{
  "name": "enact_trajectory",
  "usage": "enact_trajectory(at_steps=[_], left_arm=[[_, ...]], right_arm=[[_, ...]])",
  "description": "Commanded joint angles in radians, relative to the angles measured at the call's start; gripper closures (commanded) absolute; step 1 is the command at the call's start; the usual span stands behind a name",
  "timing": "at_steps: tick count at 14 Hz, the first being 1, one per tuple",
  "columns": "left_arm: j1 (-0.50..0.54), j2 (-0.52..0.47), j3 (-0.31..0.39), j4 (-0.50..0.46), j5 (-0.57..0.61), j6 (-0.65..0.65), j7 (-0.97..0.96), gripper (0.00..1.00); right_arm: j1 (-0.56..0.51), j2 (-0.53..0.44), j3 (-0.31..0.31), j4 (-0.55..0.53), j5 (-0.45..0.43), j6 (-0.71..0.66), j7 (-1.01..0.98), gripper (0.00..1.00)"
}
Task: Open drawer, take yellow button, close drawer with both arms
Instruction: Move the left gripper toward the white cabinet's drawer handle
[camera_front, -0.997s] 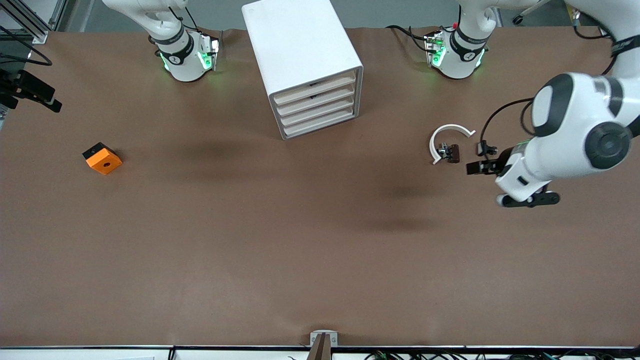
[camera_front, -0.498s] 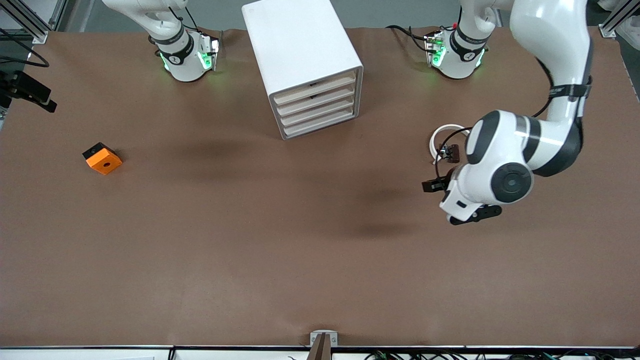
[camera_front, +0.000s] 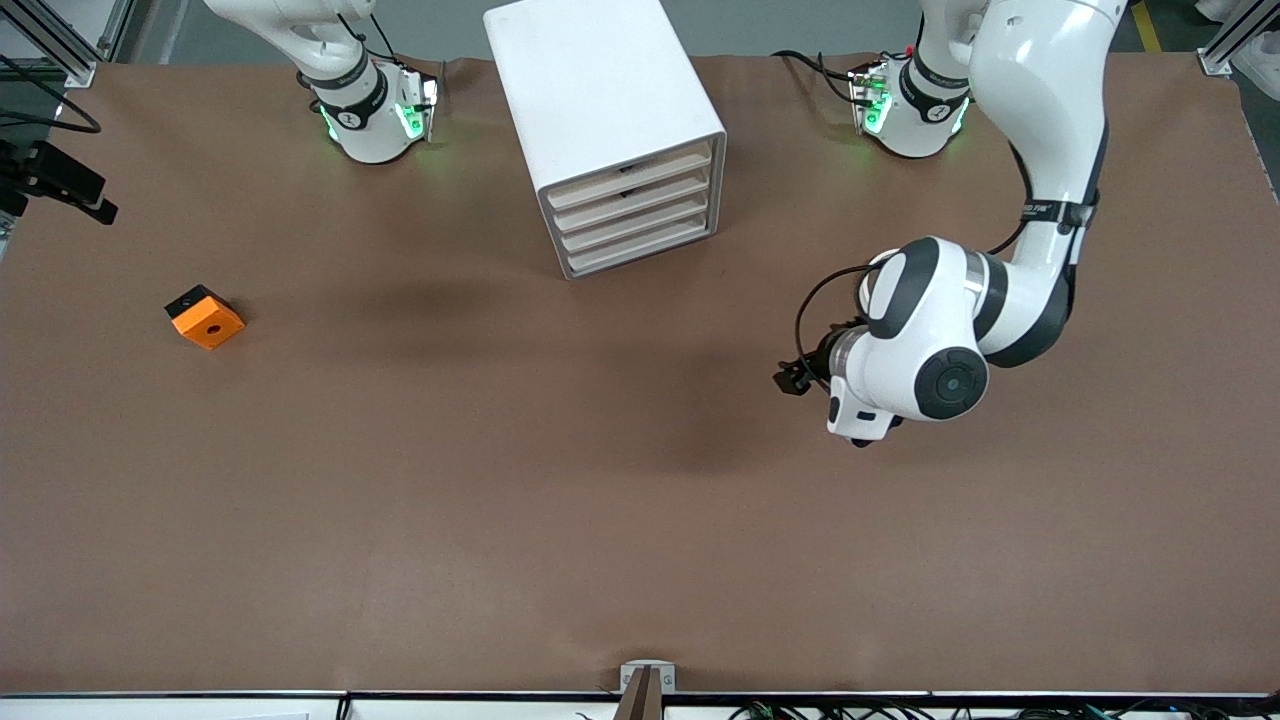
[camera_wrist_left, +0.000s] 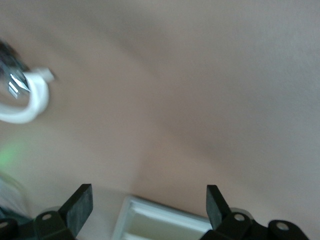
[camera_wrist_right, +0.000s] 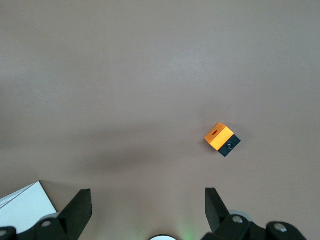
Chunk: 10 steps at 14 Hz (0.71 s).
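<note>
The white cabinet (camera_front: 610, 110) stands between the two arm bases, and its stacked drawers (camera_front: 632, 215) are all shut. The button is hidden. My left gripper (camera_front: 795, 378) hangs over the bare table, off the cabinet's drawer side toward the left arm's end. It is open with nothing between its fingers (camera_wrist_left: 80, 206), and part of the cabinet (camera_wrist_left: 165, 225) shows past them. My right gripper (camera_wrist_right: 146, 207) is at the left edge of the front view. It hangs open and empty high over the table near the right arm's base.
An orange square block (camera_front: 205, 317) with a black hole lies toward the right arm's end of the table; the same block (camera_wrist_right: 222, 139) shows in the right wrist view. A white curved band (camera_wrist_left: 27, 100) lies under the left arm. The cabinet's corner (camera_wrist_right: 22, 207) also shows.
The left arm has swung from its end of the table toward the middle, passing over the white curved band. Its gripper stays open. The right arm has not visibly moved.
</note>
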Motion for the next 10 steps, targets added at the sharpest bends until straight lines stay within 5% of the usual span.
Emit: enact_trajectory(at_steps=[1,10], left_arm=[[0.005,0.042,0.001,0.056,-0.088,-0.021,-0.158,0.00],[-0.020,0.125,-0.016,0.097,-0.321,-0.231,-0.814,0.00]], right_arm=[[-0.016,0.004,0.009,0.015,0.017,-0.013,0.001,0.00],[-0.018,0.035,0.009,0.017,-0.009,-0.019,-0.012,0.00]])
